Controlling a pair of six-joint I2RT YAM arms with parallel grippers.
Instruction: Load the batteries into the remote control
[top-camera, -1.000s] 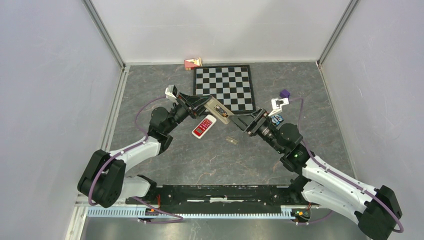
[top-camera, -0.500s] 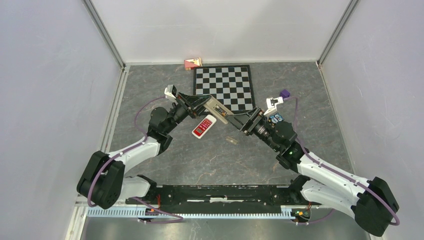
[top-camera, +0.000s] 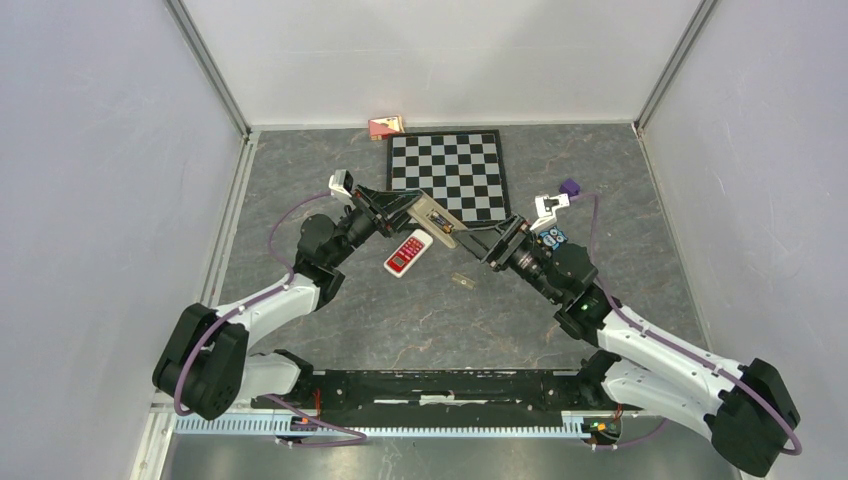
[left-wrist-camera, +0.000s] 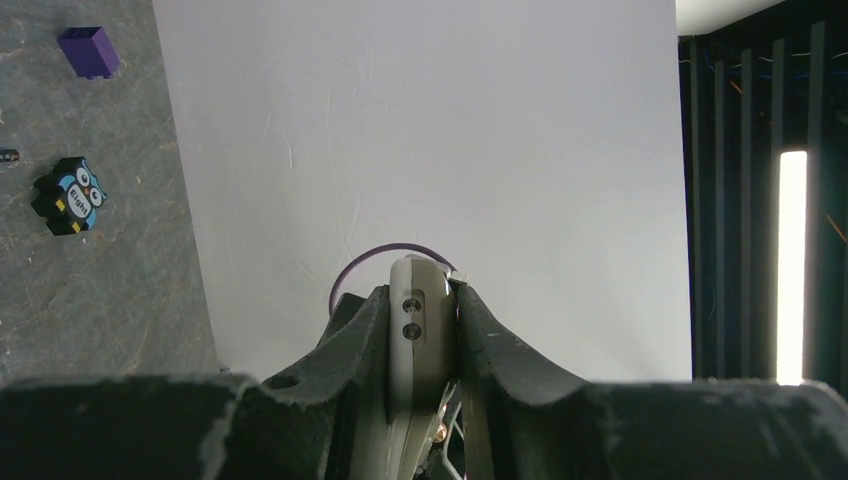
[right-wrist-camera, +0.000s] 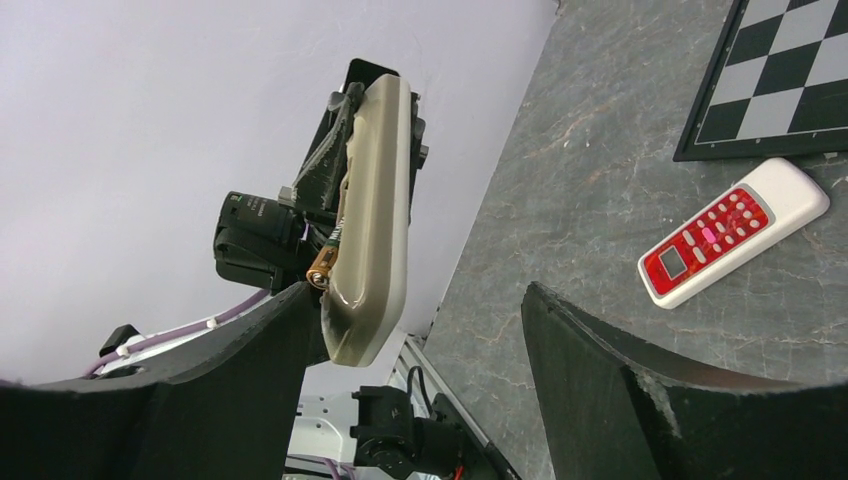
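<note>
My left gripper (left-wrist-camera: 420, 300) is shut on the beige remote control (right-wrist-camera: 370, 215) and holds it in the air above the table (top-camera: 437, 221). Its open back faces up. One battery (right-wrist-camera: 321, 268) with a coppery end sits in the compartment near the remote's free end. My right gripper (right-wrist-camera: 420, 330) is open and wide. The remote's free end lies just inside the left fingertip (right-wrist-camera: 250, 350), and the other finger (right-wrist-camera: 620, 370) stands well apart from it. In the top view the right gripper (top-camera: 478, 241) meets the remote's tip.
A red-and-white remote (top-camera: 407, 252) lies on the table under the held one, with a small pale piece (top-camera: 462, 281) to its right. The chessboard (top-camera: 447, 176) is behind. An owl block (top-camera: 553, 237) and a purple cube (top-camera: 570, 187) sit by the right arm. A red box (top-camera: 385, 126) lies at the back wall.
My right arm has moved a little to the left, bringing its open jaws up to the remote's free end. The left arm and the remote have stayed in place.
</note>
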